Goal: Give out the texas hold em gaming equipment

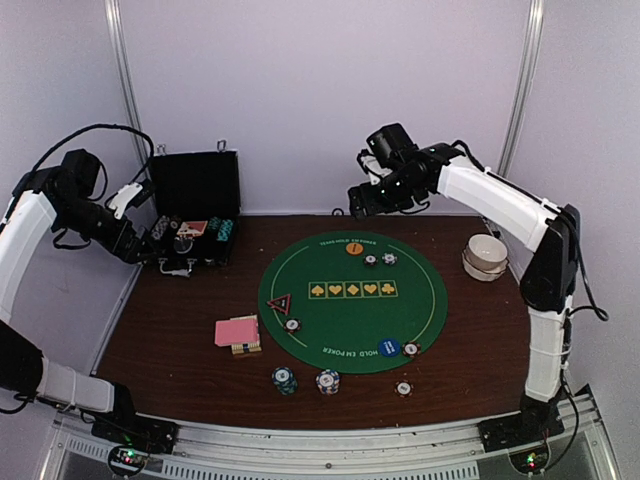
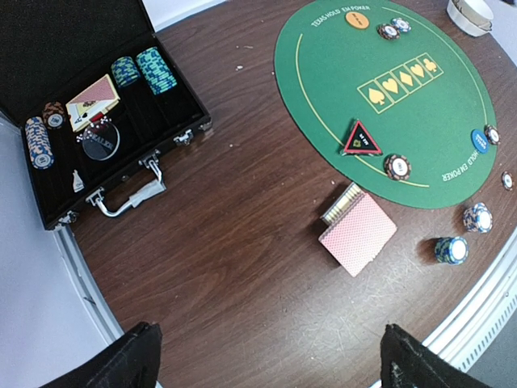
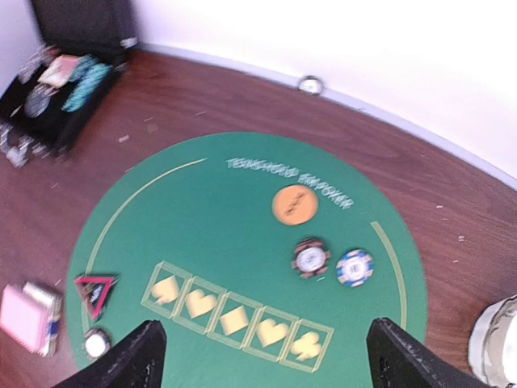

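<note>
Lying flat beside green mat (image 1: 345, 322), pink card deck (image 1: 237, 331) slightly askew, left fingers (image 2: 133, 357) and right fingers (image 3: 136, 360) spread

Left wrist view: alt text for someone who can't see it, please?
A round green poker mat on a brown table carries a triangle marker and chips, with pink-backed cards beside it. An open black case of chips sits upper left; two dark fingers, wide apart and empty, edge the bottom.
</note>
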### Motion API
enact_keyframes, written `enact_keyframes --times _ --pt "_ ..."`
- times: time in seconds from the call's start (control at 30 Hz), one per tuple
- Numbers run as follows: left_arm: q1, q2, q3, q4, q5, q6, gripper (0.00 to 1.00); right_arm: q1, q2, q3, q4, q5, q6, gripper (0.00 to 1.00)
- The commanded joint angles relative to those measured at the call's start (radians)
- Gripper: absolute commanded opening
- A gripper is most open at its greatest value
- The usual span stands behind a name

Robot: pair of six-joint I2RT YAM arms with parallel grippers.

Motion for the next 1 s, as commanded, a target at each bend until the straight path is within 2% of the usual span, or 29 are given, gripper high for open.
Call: enact_keyframes --times 0.0,0.23,0.43,0.7,0.97 --pt "0.006 -0.015 0.018 0.0 -0.001 0.01 0.97 0.114 -0.087 -0.165 0.017 0.039 -0.021 0.91" --pt "0.006 -0.016 0.015 -0.001 0.002 0.01 0.97 0.329 -0.146 -0.339 0.021 -0.006 0.013 0.93" --pt "0.006 -0.023 0.008 0.0 0.004 0.012 0.98 0.447 -0.135 -0.412 0.023 -0.059 0.043 0.94" --pt "0.006 -0.027 -0.001 -0.001 0.008 0.008 0.97 0.501 -0.073 -0.435 0.053 -0.146 0.07 0.93" --pt "0.006 -0.028 -0.001 0.0 0.01 0.006 0.98 0.519 -0.055 -0.465 0.067 -0.184 0.053 0.88"
